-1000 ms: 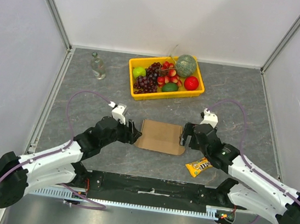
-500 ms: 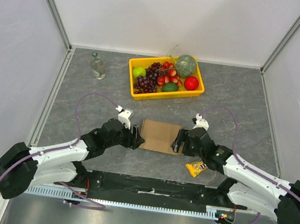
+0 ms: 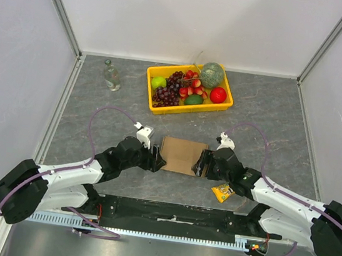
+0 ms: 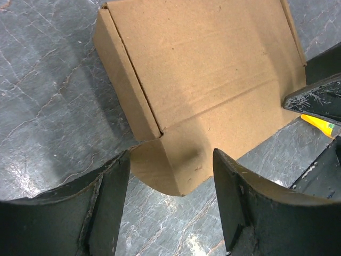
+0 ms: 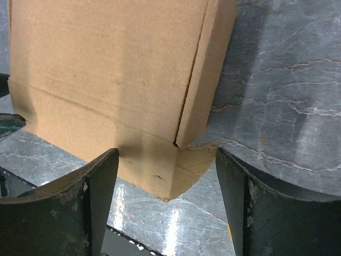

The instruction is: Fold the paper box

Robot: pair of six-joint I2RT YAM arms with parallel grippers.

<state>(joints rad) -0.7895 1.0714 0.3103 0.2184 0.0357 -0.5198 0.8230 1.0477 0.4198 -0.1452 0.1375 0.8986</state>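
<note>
Top external: two arms, both stretched low and forward over the table (image 3: 91, 111), elbows out, wrists turned inward toward each other. One paper box (image 3: 182, 155) lies flat at the near centre between them. Left gripper (image 3: 156, 159) is at the box's left edge and right gripper (image 3: 203, 164) at its right edge. Also counted: one yellow tray (image 3: 179, 111) of fruit farther back, one bottle (image 3: 110, 74) at far left, and one candy packet (image 3: 223, 192) just beside the right arm.

Left wrist: left gripper (image 4: 170, 160) has its jaws spread apart, straddling the rounded corner flap of the box (image 4: 208, 69). I cannot tell whether they touch it. One side wall is folded up along the left edge.

Right wrist: right gripper (image 5: 166, 160) also has its jaws parted, with the box's other near corner flap between the fingers. Nothing is gripped.
</note>
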